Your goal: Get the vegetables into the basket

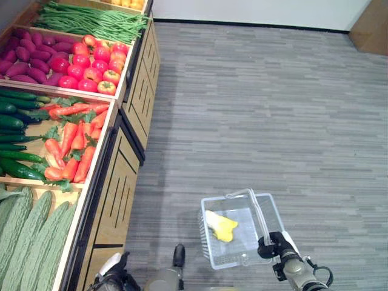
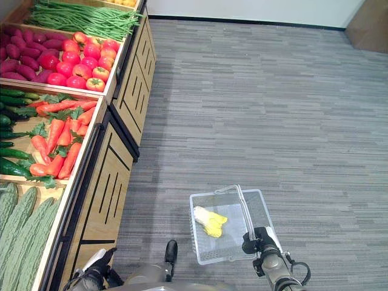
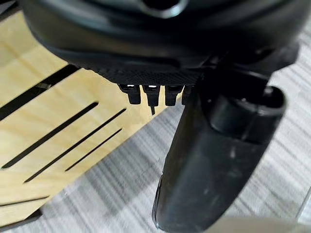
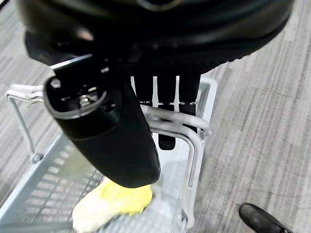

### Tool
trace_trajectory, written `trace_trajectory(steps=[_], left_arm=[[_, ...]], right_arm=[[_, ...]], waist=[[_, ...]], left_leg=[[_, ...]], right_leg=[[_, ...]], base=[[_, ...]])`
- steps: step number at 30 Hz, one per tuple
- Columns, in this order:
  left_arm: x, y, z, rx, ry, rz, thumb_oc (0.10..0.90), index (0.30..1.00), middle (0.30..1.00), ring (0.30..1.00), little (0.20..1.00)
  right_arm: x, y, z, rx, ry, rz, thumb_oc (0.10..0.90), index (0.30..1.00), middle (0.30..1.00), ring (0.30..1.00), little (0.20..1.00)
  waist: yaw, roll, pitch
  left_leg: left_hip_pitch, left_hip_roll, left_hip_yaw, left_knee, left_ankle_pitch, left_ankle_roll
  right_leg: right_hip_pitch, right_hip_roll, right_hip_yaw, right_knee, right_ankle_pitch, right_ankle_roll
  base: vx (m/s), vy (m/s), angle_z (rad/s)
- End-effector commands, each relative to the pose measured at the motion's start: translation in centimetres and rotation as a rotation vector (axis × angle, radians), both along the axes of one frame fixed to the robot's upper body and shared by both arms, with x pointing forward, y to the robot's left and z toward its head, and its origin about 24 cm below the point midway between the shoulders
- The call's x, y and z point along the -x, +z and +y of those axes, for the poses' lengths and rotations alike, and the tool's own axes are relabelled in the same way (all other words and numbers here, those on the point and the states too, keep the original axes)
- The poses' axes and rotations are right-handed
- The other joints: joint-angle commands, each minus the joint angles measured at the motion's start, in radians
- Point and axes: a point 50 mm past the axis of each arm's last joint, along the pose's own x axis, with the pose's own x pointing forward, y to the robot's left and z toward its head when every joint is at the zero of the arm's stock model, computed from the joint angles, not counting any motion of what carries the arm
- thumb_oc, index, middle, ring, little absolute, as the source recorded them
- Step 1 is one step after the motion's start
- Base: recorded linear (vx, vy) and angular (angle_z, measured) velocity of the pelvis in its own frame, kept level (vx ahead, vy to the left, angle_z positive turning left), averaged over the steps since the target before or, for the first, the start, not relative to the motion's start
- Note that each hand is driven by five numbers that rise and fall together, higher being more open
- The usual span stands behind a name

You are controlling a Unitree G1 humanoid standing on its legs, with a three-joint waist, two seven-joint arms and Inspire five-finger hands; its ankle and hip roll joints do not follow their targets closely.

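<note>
Basket (image 1: 242,230) hangs from the right hand (image 1: 271,245), fingers hooked round its handle.

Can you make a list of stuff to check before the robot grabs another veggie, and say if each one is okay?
1. Right hand curled round the basket handle: ok.
2. Basket upright, not tipping: ok.
3. Yellow vegetable lying inside the basket: ok.
4. Left hand holding nothing: ok.
5. Carrots lying in their bin by the robot's left side: ok.
6. Left hand over a bin: not ok, it's low beside the wooden stand.
</note>
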Motion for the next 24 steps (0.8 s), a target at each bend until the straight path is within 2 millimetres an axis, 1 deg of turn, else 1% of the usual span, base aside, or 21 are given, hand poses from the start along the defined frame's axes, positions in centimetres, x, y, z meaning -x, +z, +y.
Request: trace_trajectory(steps=[1, 3, 4, 7, 8, 10, 11, 13, 14, 15, 16, 17, 18, 20, 21, 24], left_arm=[[1.6, -0.2, 0.4, -0.03, -0.028, 0.063, 0.9, 1.0, 1.0, 1.0, 1.0], [1.4, -0.2, 0.5, -0.031, -0.035, 0.058, 0.9, 1.0, 1.0, 1.0, 1.0], [1.1, -0.1, 0.5, -0.031, -0.029, 0.045, 0.9, 1.0, 1.0, 1.0, 1.0], [0.9, 0.0, 0.7, -0.035, -0.017, 0.038, 0.9, 1.0, 1.0, 1.0, 1.0], [0.9, 0.1, 0.8, -0.038, -0.014, 0.037, 0.9, 1.0, 1.0, 1.0, 1.0], [0.9, 0.1, 1.0, -0.046, -0.022, 0.044, 0.9, 1.0, 1.0, 1.0, 1.0], [0.8, 0.1, 1.0, -0.046, -0.022, 0.044, 0.9, 1.0, 1.0, 1.0, 1.0], [1.0, 0.3, 1.7, -0.073, -0.023, 0.065, 0.9, 1.0, 1.0, 1.0, 1.0], [1.0, 0.3, 1.7, -0.073, -0.022, 0.065, 0.9, 1.0, 1.0, 1.0, 1.0], [1.2, 0.3, 1.9, -0.083, -0.025, 0.077, 0.9, 1.0, 1.0, 1.0, 1.0], [1.1, 0.3, 1.9, -0.084, -0.028, 0.078, 0.9, 1.0, 1.0, 1.0, 1.0], [1.1, 0.3, 1.9, -0.084, -0.028, 0.078, 0.9, 1.0, 1.0, 1.0, 1.0], [1.0, 0.3, 1.9, -0.087, -0.037, 0.076, 0.9, 1.0, 1.0, 1.0, 1.0], [0.7, 0.3, 1.8, -0.087, -0.043, 0.073, 0.9, 1.0, 1.0, 1.0, 1.0], [-0.1, 0.5, 1.7, -0.09, -0.05, 0.053, 0.9, 1.0, 1.0, 1.0, 1.0], [-0.9, 0.6, 1.6, -0.089, -0.049, 0.027, 0.9, 1.0, 1.0, 1.0, 1.0]], right_arm=[[-0.7, 1.7, -2.7, 0.1, 0.049, -0.077, 0.4, 0.3, 0.3, 0.3, 0.3], [-1.5, 2.2, -2.6, 0.105, 0.071, -0.108, 0.4, 0.3, 0.3, 0.3, 0.3], [-2.1, 2.5, -2.5, 0.115, 0.092, -0.124, 0.4, 0.3, 0.3, 0.3, 0.3], [-2.5, 2.7, -2.5, 0.12, 0.1, -0.131, 0.4, 0.3, 0.3, 0.3, 0.3], [-2.8, 2.9, -2.5, 0.117, 0.091, -0.143, 0.4, 0.3, 0.3, 0.3, 0.3], [-3.1, 3.0, -2.3, 0.113, 0.091, -0.152, 0.4, 0.3, 0.3, 0.3, 0.3], [-3.2, 3.0, -2.3, 0.113, 0.091, -0.152, 0.4, 0.3, 0.3, 0.3, 0.3], [-4.1, 3.5, -1.7, 0.106, 0.126, -0.19, 0.4, 0.3, 0.3, 0.3, 0.3], [-4.1, 3.5, -1.7, 0.106, 0.126, -0.19, 0.4, 0.3, 0.3, 0.3, 0.3], [-4.5, 3.7, -1.4, 0.101, 0.145, -0.212, 0.4, 0.3, 0.3, 0.3, 0.3], [-4.5, 3.8, -1.4, 0.101, 0.146, -0.213, 0.4, 0.3, 0.3, 0.3, 0.3], [-4.5, 3.8, -1.4, 0.101, 0.146, -0.213, 0.4, 0.3, 0.3, 0.3, 0.3], [-4.6, 3.8, -1.3, 0.099, 0.15, -0.22, 0.4, 0.3, 0.3, 0.3, 0.3], [-4.7, 3.8, -1.1, 0.095, 0.151, -0.227, 0.4, 0.3, 0.3, 0.3, 0.3], [-4.9, 4.0, -0.8, 0.089, 0.165, -0.237, 0.4, 0.3, 0.3, 0.3, 0.3], [-5.0, 4.0, -0.6, 0.085, 0.164, -0.239, 0.4, 0.3, 0.3, 0.3, 0.3]], waist=[[0.008, -0.006, -0.016], [0.008, -0.008, -0.013], [0.008, -0.008, -0.005], [0.011, -0.005, 0.002], [0.011, 0.003, 0.01], [0.009, 0.016, 0.021], [0.009, 0.016, 0.021], [-0.006, 0.027, 0.04], [-0.007, 0.027, 0.043], [-0.019, 0.035, 0.049], [-0.024, 0.038, 0.055], [-0.025, 0.038, 0.056], [-0.031, 0.04, 0.059], [-0.043, 0.037, 0.062], [-0.06, 0.031, 0.065], [-0.075, 0.031, 0.072]], left_leg=[[-0.1, 0.016, -0.031, 0.121, -0.085, -0.034], [-0.105, 0.007, -0.025, 0.127, -0.094, -0.028], [-0.106, 0.002, -0.024, 0.129, -0.1, -0.023], [-0.103, -0.006, -0.025, 0.128, -0.107, -0.014], [-0.095, -0.013, -0.034, 0.132, -0.116, -0.003], [-0.078, -0.017, -0.047, 0.137, -0.126, 0.006], [-0.078, -0.017, -0.047, 0.138, -0.127, 0.006], [-0.039, -0.013, -0.054, 0.132, -0.136, 0.013], [-0.036, -0.013, -0.056, 0.132, -0.136, 0.013], [-0.012, -0.003, -0.06, 0.131, -0.142, 0.01], [0.0, -0.001, -0.065, 0.133, -0.149, 0.008], [0.0, -0.001, -0.066, 0.133, -0.149, 0.008], [0.015, 0.003, -0.067, 0.134, -0.158, 0.003], [0.04, 0.007, -0.073, 0.136, -0.176, -0.006], [0.065, 0.008, -0.083, 0.138, -0.191, -0.012], [0.097, 0.015, -0.095, 0.138, -0.208, -0.021]], right_leg=[[-0.046, -0.034, 0.048, -0.044, 0.27, 0.047], [-0.06, -0.046, 0.055, -0.035, 0.317, 0.054], [-0.076, -0.056, 0.062, -0.019, 0.361, 0.057], [-0.09, -0.065, 0.06, 0.008, 0.393, 0.058], [-0.111, -0.058, 0.063, 0.071, 0.399, 0.048], [-0.141, -0.05, 0.063, 0.146, 0.399, 0.034], [-0.142, -0.05, 0.064, 0.149, 0.398, 0.034], [-0.204, -0.035, 0.045, 0.183, 0.376, 0.014], [-0.202, -0.035, 0.043, 0.186, 0.373, 0.013], [-0.243, -0.017, 0.031, 0.16, 0.321, 0.002], [-0.243, -0.017, 0.022, 0.151, 0.298, 0.001], [-0.243, -0.017, 0.021, 0.151, 0.298, 0.001], [-0.252, -0.018, 0.009, 0.121, 0.278, 0.001], [-0.272, -0.013, 0.004, 0.055, 0.27, 0.009], [-0.298, -0.006, 0.02, 0.011, 0.278, 0.018], [-0.322, 0.005, 0.04, -0.024, 0.295, 0.024]], base=[[0.03, 0.087, -0.04], [0.04, 0.138, -0.09], [0.04, 0.159, -0.08], [0.04, 0.12, -0.04], [0.07, 0.194, -0.04], [0.06, 0.146, -0.02], [0.06, 0.095, 0.06], [0.09, 0.086, 0.12], [0.17, 0.049, -0.03], [0.15, -0.006, -0.08], [0.14, -0.003, -0.03], [0.1, -0.023, 0.11], [0.11, -0.033, 0.21], [0.21, -0.091, 0.16], [0.26, -0.128, 0.04], [0.16, -0.088, 0.23]])
